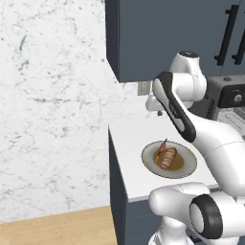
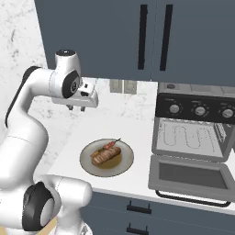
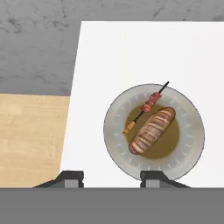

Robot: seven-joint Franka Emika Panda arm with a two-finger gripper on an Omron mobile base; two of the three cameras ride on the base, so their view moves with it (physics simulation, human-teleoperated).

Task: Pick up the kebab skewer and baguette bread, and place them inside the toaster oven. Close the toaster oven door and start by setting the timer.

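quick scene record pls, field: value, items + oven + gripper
kebab skewer: on plate, beside the loaf
baguette bread: on same plate, lying flat
plate: on white counter, left of oven
toaster oven: rack bare
toaster oven door: folded down, open
timer: one of three knobs on front panel
gripper: above counter, short of the plate, holding nothing
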